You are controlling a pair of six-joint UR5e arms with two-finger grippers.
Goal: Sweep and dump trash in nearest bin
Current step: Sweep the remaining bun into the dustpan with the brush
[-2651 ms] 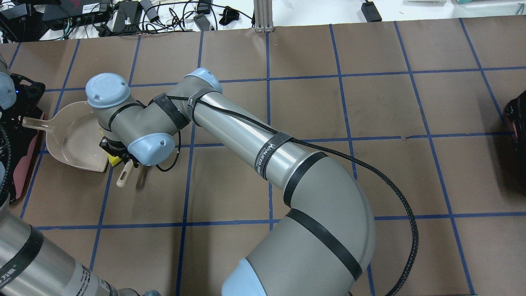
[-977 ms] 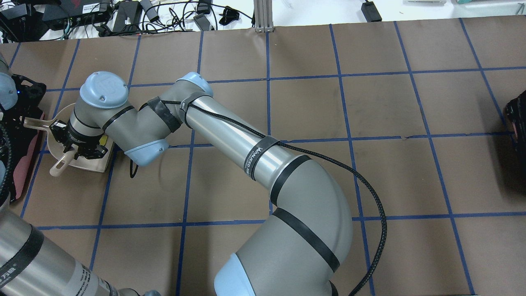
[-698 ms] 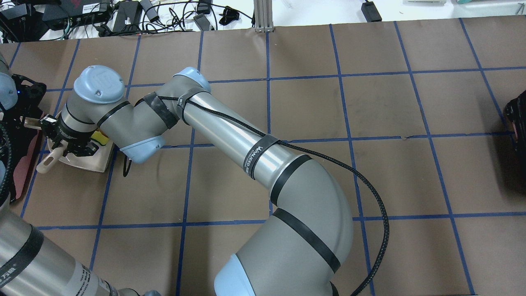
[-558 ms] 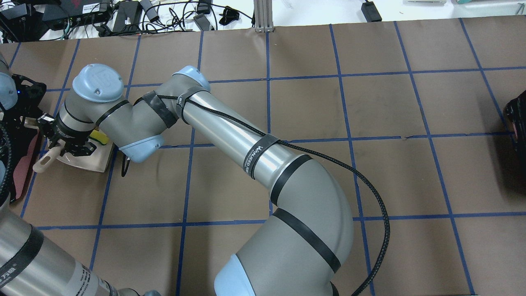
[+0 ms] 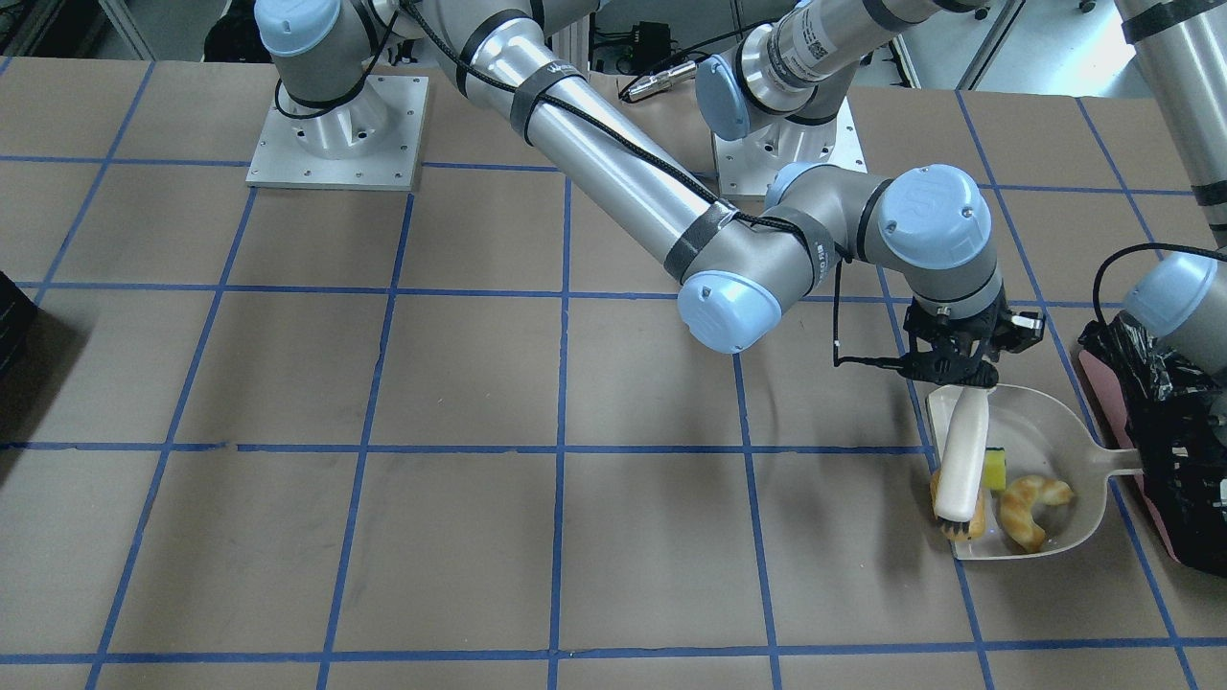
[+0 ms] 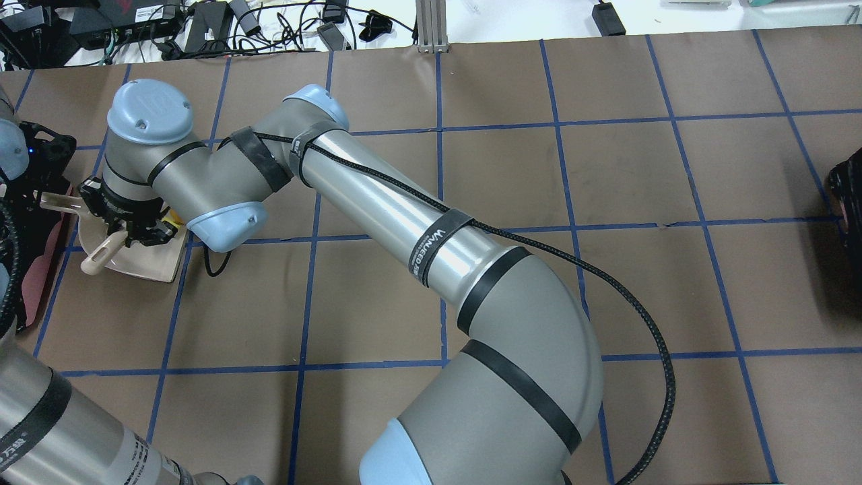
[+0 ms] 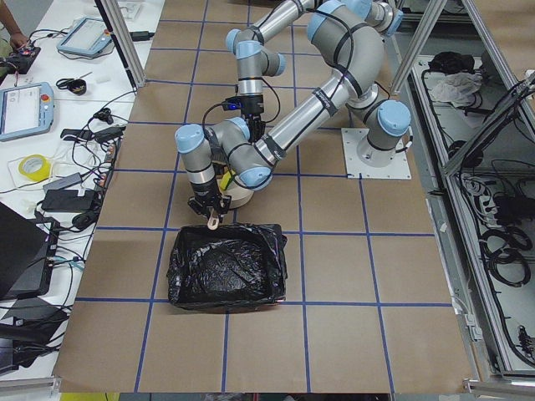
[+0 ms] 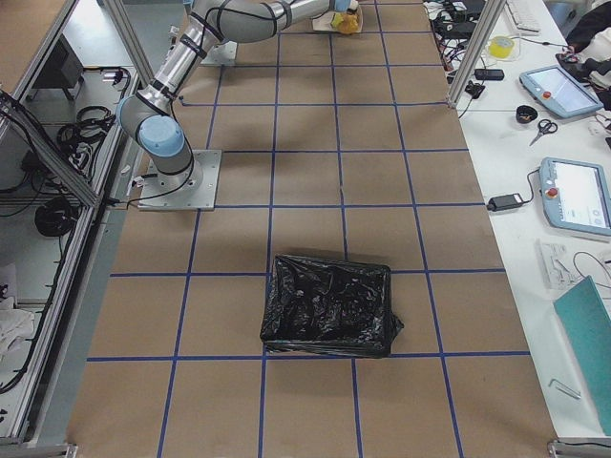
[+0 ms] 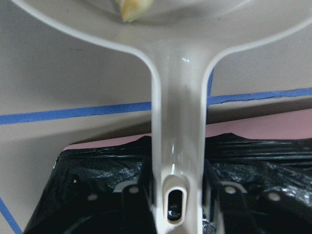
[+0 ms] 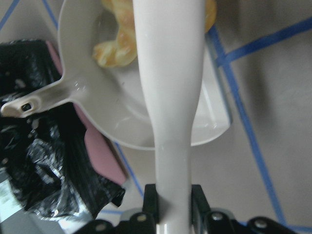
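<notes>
- Holding the dustpan (image 5: 1045, 431) by its handle, my left gripper (image 9: 176, 195) is clamped tight. The croissant (image 5: 1030, 506) and yellow sponge (image 5: 995, 470) lie inside, with the bread roll (image 5: 966, 530) at its lip.
- My right gripper (image 5: 959, 369) pinches the white brush (image 5: 961, 450), bristles over the roll.
- The bag-lined bin (image 5: 1174, 431) stands just beyond the handle.
- The strap (image 6: 427, 248) lettering is unreadable.

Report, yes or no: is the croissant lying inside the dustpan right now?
Yes, the front-facing view shows the croissant resting on the floor of the dustpan, just beside the yellow sponge.
</notes>
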